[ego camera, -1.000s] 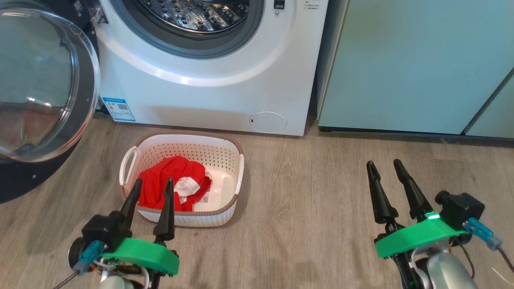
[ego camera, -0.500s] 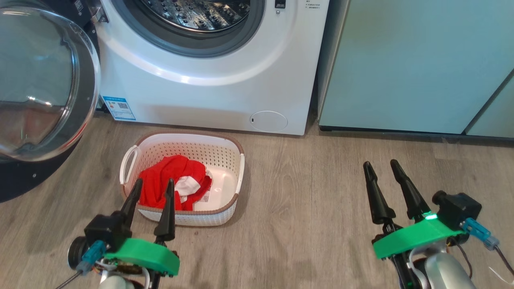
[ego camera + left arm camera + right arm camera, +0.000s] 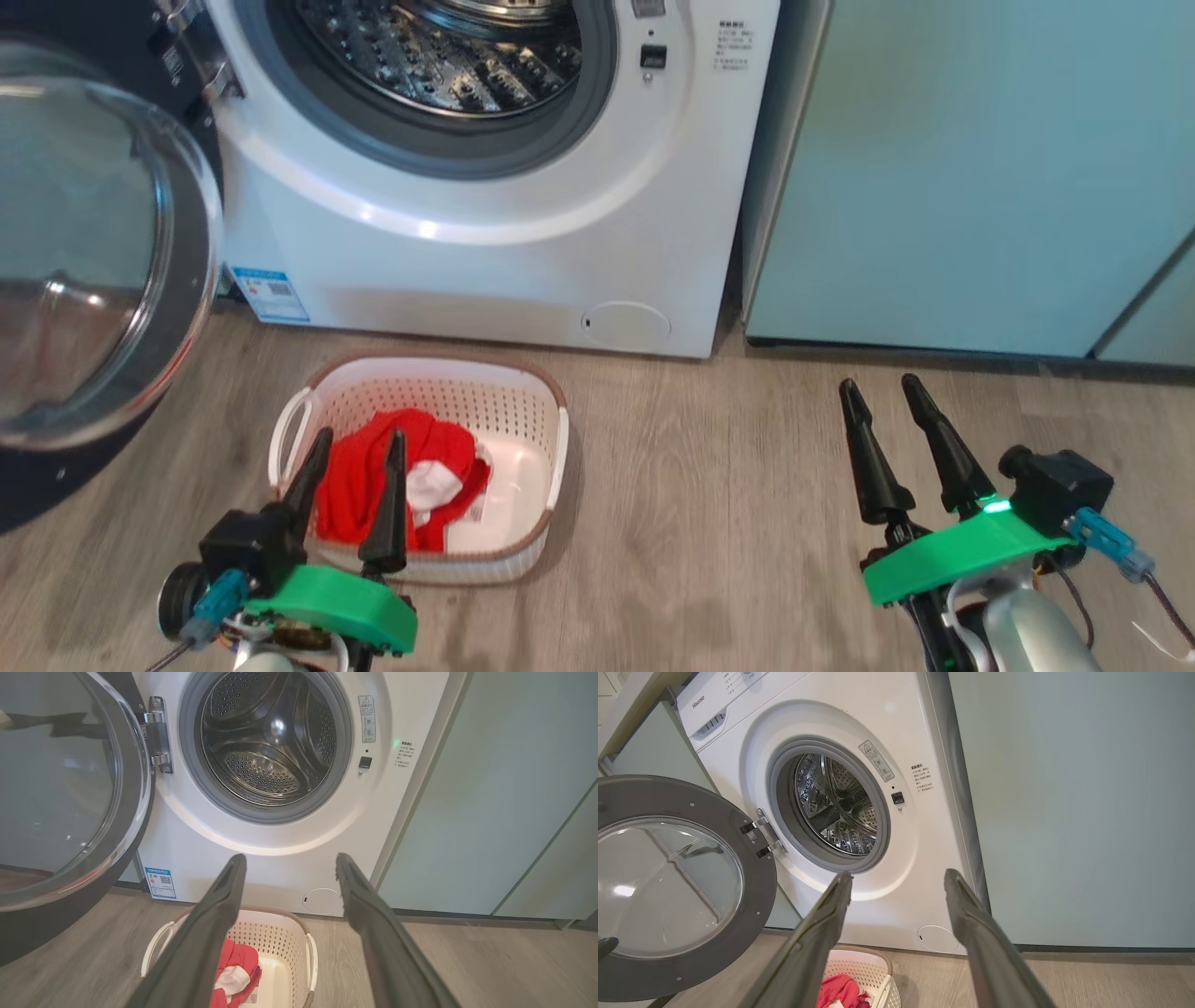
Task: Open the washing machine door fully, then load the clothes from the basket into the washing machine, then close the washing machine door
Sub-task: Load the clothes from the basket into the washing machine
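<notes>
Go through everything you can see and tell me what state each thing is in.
Door, wide open.
Washing machine, drum empty.
Basket, on floor, holding clothes.
Clothes, piled in basket.
Flap, shut.
Left gripper, open, empty.
Right gripper, open, empty.

Bright even light, door glare, blurred edges

Our head camera up high, looking down at the floor (image 3: 728, 485) and basket (image 3: 467, 403), our wrist cameras lower, both facing the washing machine (image 3: 289, 858) (left squarely, right at a slant), sharing its drum (image 3: 836, 807).
</notes>
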### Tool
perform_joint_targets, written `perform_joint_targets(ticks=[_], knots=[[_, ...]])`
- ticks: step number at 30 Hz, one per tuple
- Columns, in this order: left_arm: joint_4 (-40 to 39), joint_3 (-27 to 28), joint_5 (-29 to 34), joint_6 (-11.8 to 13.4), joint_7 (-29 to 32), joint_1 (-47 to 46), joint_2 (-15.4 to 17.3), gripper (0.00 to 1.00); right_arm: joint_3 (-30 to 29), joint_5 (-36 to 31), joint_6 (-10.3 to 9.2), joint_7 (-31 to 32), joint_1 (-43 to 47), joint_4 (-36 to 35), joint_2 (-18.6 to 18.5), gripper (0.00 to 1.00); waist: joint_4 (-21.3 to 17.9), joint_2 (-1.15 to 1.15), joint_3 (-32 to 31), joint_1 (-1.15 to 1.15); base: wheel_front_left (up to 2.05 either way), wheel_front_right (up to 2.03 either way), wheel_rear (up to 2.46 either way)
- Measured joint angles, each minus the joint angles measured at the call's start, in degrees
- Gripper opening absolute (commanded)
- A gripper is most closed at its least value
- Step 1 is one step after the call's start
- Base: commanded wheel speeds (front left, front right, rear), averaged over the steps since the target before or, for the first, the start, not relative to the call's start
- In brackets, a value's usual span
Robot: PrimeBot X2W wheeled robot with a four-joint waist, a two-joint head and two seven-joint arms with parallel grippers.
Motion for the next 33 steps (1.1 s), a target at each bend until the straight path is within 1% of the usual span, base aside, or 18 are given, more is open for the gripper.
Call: perform_joint_targets(ticks=[2,3,6,13,17,25,33], knots=[[-0.04,-0.01,0.58,0.02,0.00,-0.01,0.00,1.00,0.03,0.00,0.00,0.00,0.00,0.08,0.00,1.00,0.04,0.00,-0.04,0.00,2.12,-2.09,-0.03],[-0.04,0.00,-0.13,0.02,0.00,-0.01,0.00,1.00,0.05,0.00,0.00,0.00,-0.01,0.13,0.00,1.00,0.07,0.00,-0.07,0.00,1.95,-1.95,0.00],[0.33,0.03,0.09,0.83,0.00,-0.02,0.00,1.00,0.12,0.00,0.00,0.00,-0.01,0.32,0.00,1.00,0.10,0.00,-0.17,0.00,1.68,-1.68,0.00],[0.87,0.00,0.44,1.02,0.00,-0.08,0.01,1.00,0.46,0.00,0.00,0.00,-0.09,0.47,0.01,1.00,0.10,0.00,-0.07,0.00,1.03,-1.03,0.00],[1.11,0.02,0.43,1.55,0.00,-0.04,-0.01,1.00,0.38,0.00,0.00,0.00,-0.08,0.57,0.00,1.00,0.24,0.00,0.11,0.00,0.26,-0.26,0.00],[3.14,0.00,0.44,1.58,0.00,-0.05,0.01,1.00,0.29,0.00,0.00,0.00,-0.09,0.56,0.00,1.00,0.42,0.00,0.58,0.00,0.00,0.00,0.00],[3.18,0.37,0.34,2.04,0.00,-0.23,0.01,1.00,0.16,0.00,0.00,0.00,-0.10,0.53,0.00,1.00,0.57,0.00,1.40,0.00,0.00,0.00,0.00]])
